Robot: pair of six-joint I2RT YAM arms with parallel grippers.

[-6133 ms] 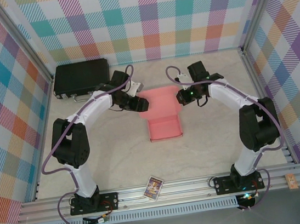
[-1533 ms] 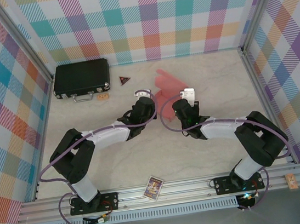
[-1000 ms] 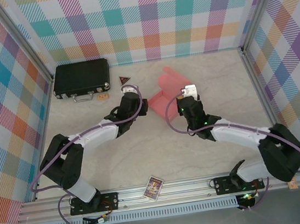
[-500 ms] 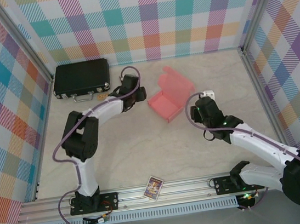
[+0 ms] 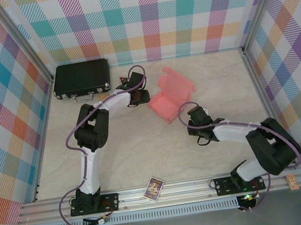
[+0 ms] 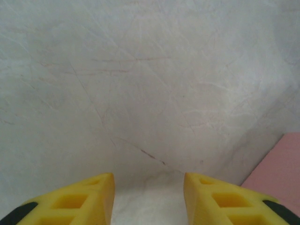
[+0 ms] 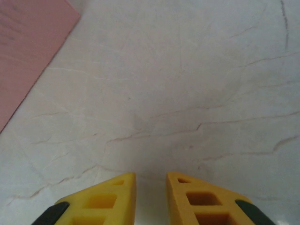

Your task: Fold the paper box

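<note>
black case, picture card, marble table

place: robot lab cell | evidence: aluminium frame, plaid walls (three sides), marble-look table

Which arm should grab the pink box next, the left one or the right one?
Probably left. The left tool sits right beside the box, open, and pink shows close by its finger in its wrist view. The right tool is farther off.
</note>
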